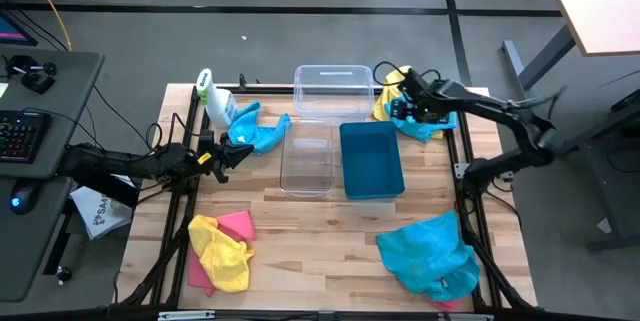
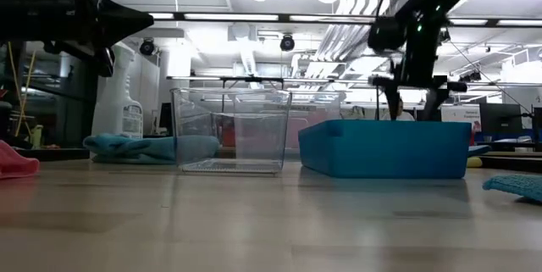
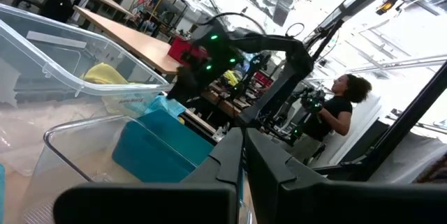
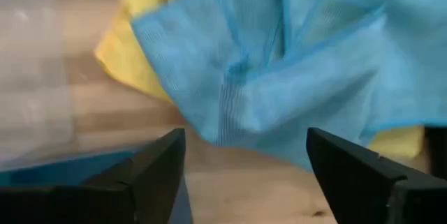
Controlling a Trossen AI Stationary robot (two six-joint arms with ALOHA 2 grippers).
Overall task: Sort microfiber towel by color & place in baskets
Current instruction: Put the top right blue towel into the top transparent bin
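Three bins stand mid-table: a clear one [image 1: 331, 85] at the far side, a clear one [image 1: 307, 157] nearer, and a teal one [image 1: 372, 159] to its right. A blue towel [image 4: 279, 63] lies over a yellow towel [image 4: 133, 56] by the far right edge. My right gripper [image 4: 244, 161] hovers open just above them [image 1: 405, 103], one finger on either side of the blue folds. My left gripper [image 1: 236, 151] is shut and empty. It hangs raised beside another blue towel [image 1: 262, 131] left of the clear bins.
A white spray bottle [image 1: 212, 96] stands at the far left. A yellow and pink towel heap [image 1: 220, 246] lies near left, and a blue heap [image 1: 430, 251] near right. Bare wood shows in the near middle. A person [image 3: 342, 112] stands beyond the table.
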